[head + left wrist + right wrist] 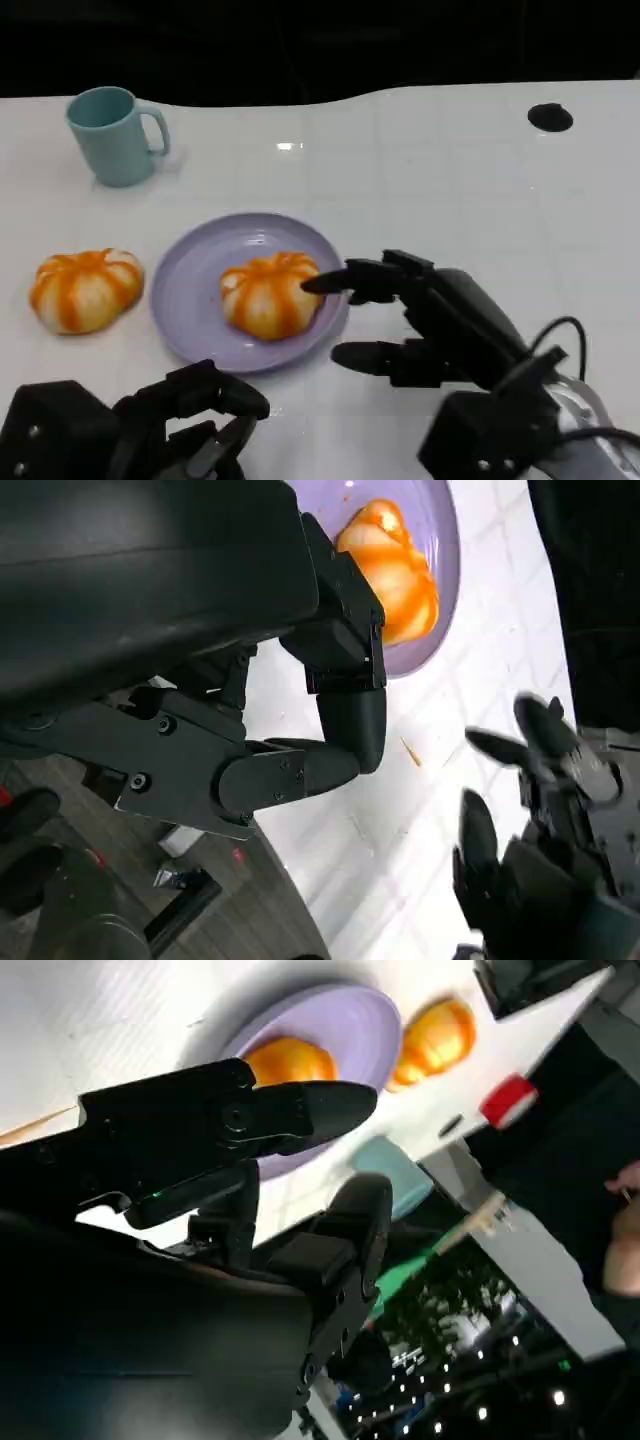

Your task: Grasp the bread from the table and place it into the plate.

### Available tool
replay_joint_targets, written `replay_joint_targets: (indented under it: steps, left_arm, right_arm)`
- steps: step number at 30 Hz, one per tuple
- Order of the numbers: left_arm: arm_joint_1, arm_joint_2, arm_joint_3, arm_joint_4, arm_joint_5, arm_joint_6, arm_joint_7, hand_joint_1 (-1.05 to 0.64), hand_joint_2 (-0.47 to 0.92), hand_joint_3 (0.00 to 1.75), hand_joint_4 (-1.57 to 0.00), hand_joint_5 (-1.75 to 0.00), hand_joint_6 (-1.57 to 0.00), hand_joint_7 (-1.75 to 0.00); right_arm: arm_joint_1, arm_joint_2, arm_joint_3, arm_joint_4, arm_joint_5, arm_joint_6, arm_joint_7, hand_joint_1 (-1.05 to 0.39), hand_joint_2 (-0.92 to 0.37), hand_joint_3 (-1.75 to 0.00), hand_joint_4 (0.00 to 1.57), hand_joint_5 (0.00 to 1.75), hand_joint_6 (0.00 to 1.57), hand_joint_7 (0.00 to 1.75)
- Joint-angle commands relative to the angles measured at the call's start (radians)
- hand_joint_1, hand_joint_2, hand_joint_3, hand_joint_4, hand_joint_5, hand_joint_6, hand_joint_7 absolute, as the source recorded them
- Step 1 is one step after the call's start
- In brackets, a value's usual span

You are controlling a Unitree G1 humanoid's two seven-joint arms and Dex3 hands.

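On a white table [450, 190], seen from the head camera, two orange-striped round buns and a lilac plate [190, 285]. Right hand [400, 320] low at the right of the plate, reaching leftward across the table with fingers spread and holding nothing; upper fingertip [315, 284] raised clear of the right side of the bread [270, 293], lower finger lying above the tabletop just outside the plate's rim. Silver forearm with a black cable behind it, toward the lower right corner. Bread resting inside the plate, slightly right of its centre, domed side up with orange stripes fanning out from the top; shape nearly round, so no clear long axis. Second bun [86, 290] on the bare table just left of the plate, apart from its rim, a little wider than tall. Left hand [190, 420] at the lower left edge, near the plate's front rim, fingers closed, empty, touching neither bun nor plate. Teal mug [113, 135] upright at the far left, handle toward the right, well apart from everything else. Small black round spot [549, 117] set in the table at the far right. In the right wrist view, a person's hand [625, 1230] at the edge, beyond the table.
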Motion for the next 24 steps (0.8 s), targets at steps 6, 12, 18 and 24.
replay_joint_targets:
  steps: [6,12,18,24]
  left_arm:
    - [0.006,0.007,0.002,-0.015,-0.003,0.0,0.0,-0.37,0.92,0.54,-0.65,-1.75,-0.58,-1.35]
    - [0.015,0.016,0.002,-0.016,0.007,-0.018,-0.008,-0.4,0.92,0.53,-0.66,-1.75,-0.59,-1.34]
    - [0.018,0.011,0.001,-0.026,0.01,-0.01,0.003,-0.42,0.92,0.51,-0.64,-1.75,-0.6,-1.33]
    - [0.019,0.005,0.005,-0.039,0.002,0.011,0.009,-0.42,0.92,0.5,-0.63,-1.75,-0.61,-1.31]
  right_arm:
    - [0.11,-0.088,-0.105,-0.106,0.103,-0.058,0.067,-0.23,-0.41,-1.21,0.73,1.69,0.77,1.24]
    - [0.192,-0.118,-0.153,-0.164,0.126,-0.066,0.089,-0.21,-0.32,-1.38,0.78,1.71,0.8,1.35]
    - [0.266,-0.138,-0.214,-0.216,0.137,-0.068,0.088,-0.19,-0.3,-1.42,0.81,1.73,0.82,1.34]
    - [0.349,-0.17,-0.27,-0.275,0.192,-0.053,0.133,-0.17,-0.31,-1.42,0.88,1.75,0.83,1.38]
